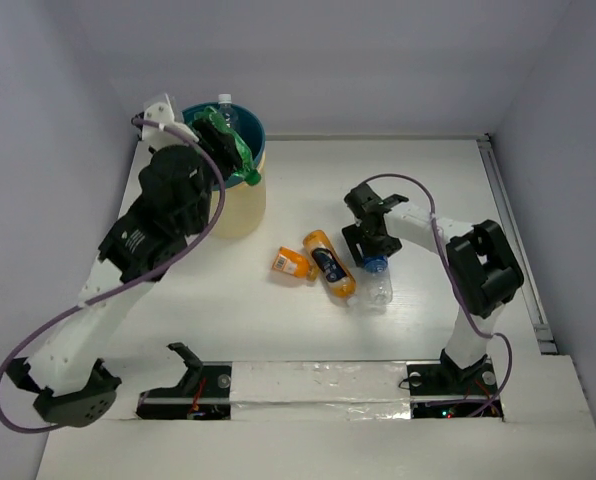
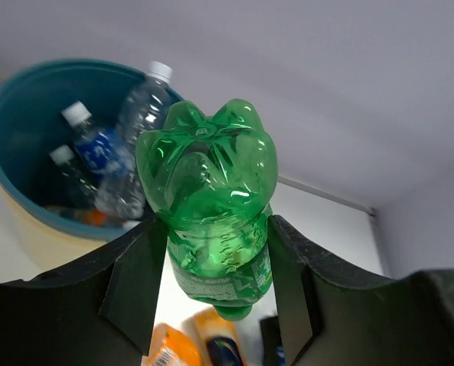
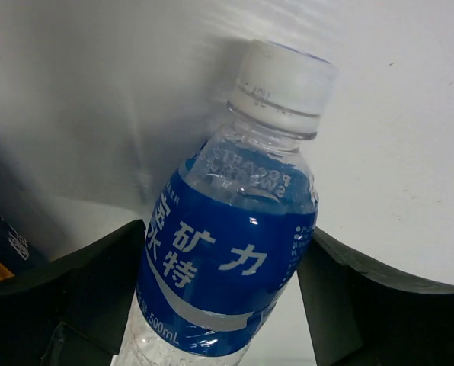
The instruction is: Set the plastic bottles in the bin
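Left gripper: fingers clenched on green plastic bottle, base up, held above teal rim of round cream-beige bin at far left corner of white tabletop. Clear blue-labelled bottles lie inside bin. Right gripper: fingers flank clear blue-labelled plastic bottle lying near tabletop centre; cannot tell whether clamped. Just beside, toward left edge: orange bottle with dark label, orange bottle with orange label.
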`<state>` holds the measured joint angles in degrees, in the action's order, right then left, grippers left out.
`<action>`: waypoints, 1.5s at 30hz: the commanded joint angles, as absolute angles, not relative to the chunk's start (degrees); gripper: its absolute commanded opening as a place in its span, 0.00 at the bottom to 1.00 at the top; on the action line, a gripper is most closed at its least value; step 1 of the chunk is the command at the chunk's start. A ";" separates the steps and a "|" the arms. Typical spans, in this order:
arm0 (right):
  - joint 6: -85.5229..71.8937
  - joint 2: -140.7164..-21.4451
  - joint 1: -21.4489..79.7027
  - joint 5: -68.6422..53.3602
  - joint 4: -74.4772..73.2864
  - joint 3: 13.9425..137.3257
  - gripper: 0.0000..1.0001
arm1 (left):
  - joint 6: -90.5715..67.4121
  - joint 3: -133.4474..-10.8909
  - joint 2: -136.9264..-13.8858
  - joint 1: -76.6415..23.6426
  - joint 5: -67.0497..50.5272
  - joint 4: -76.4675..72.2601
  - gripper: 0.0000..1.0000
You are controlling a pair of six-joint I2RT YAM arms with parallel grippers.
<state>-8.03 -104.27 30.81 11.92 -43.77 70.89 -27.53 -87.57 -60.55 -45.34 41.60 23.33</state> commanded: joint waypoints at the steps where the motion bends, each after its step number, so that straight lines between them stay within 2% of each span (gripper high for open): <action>1: -6.94 -102.75 30.32 11.43 -42.98 73.13 0.76 | -22.33 -93.15 -64.76 -36.94 34.47 20.04 0.43; 2: -7.03 -102.31 30.32 11.51 -42.72 72.95 0.71 | -22.32 -94.64 -65.73 -32.48 31.84 19.87 0.43; 7: -8.70 -95.55 30.32 13.09 -39.21 70.67 0.61 | -21.54 -96.33 -70.65 -24.18 30.50 19.25 0.42; 17: -14.32 -77.71 30.32 18.81 -35.42 69.87 0.55 | -11.80 -94.13 -77.34 -21.62 47.61 10.22 0.41; 25: -18.10 -61.27 32.07 0.63 -18.67 69.08 0.56 | -0.62 -92.20 -84.71 -21.62 53.52 -1.75 0.41; 27: -19.85 -60.82 32.95 -2.44 -16.10 70.13 0.56 | -0.35 -91.67 -86.13 -21.62 54.66 -3.07 0.47; 28: -20.47 -60.82 33.48 -3.07 -13.39 71.53 0.56 | -0.26 -91.76 -87.44 -21.62 54.67 -3.08 0.53; 29: -21.00 -61.43 34.36 -3.69 -12.05 72.41 0.57 | -0.26 -92.11 -88.06 -21.62 54.15 -2.55 0.67; 32: -23.28 -63.27 35.33 -5.62 -7.22 76.27 0.57 | -2.80 -94.73 -89.91 -21.62 51.87 2.26 0.89; 35: -24.87 -67.22 37.18 -6.24 -4.14 80.92 0.57 | -6.93 -98.86 -90.09 -21.01 47.74 7.71 0.98; 40: -25.14 -77.23 42.35 -2.47 -0.72 89.02 0.57 | -13.52 -101.87 -84.14 -20.48 39.22 13.88 0.98; 45: -25.13 -87.08 44.29 -0.27 3.60 97.46 0.58 | -20.56 -92.48 -72.44 -20.48 26.91 14.50 0.85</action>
